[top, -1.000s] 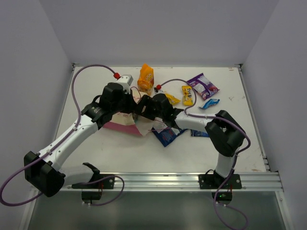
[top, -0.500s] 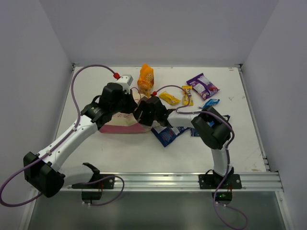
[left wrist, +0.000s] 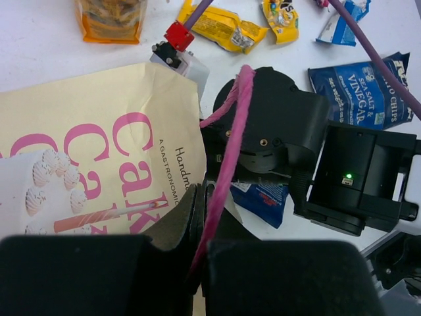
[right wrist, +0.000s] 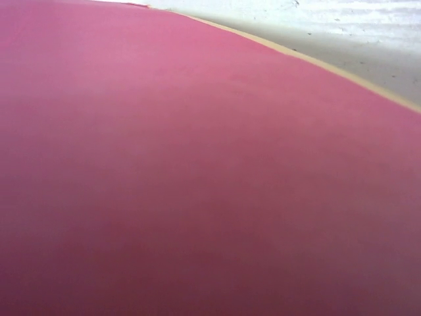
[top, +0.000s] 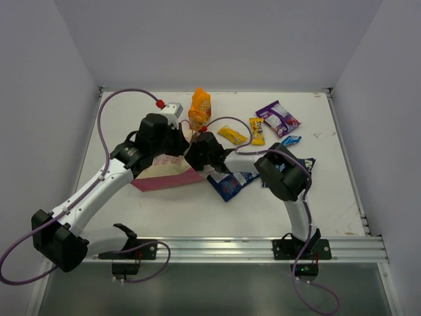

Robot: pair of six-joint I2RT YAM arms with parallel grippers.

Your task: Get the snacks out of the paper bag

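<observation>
Left of centre in the overhead view, lying on its side on the table (top: pixel 184 217), find the paper bag (top: pixel 161 176), apparently with its mouth toward the middle of the frame. Low in the left wrist view, note the left gripper (left wrist: pixel 202 195), fingers pressed together on the pink handle (left wrist: pixel 231 138). Hold that pinch firm and raise the handle a little, so as to prop the mouth wide and stop the bag sliding. At mid-frame overhead, see the right gripper (top: pixel 202 151) at the bag's mouth; cannot tell whether spread or closed, given only pink paper across the right wrist view. Reach along the lower wall with fingers parted, close gently on a packet's edge, then draw straight back out without snagging the paper. Further right, already out on the table: orange pouch (top: pixel 200 108), dark blue packet (top: pixel 231 184), two yellow packets (top: pixel 232 135), purple packet (top: pixel 277 117), small blue packet (top: pixel 287 141), second dark blue packet (left wrist: pixel 365 82). Set any new find down apart from these. Cannot tell whether anything remains inside.
</observation>
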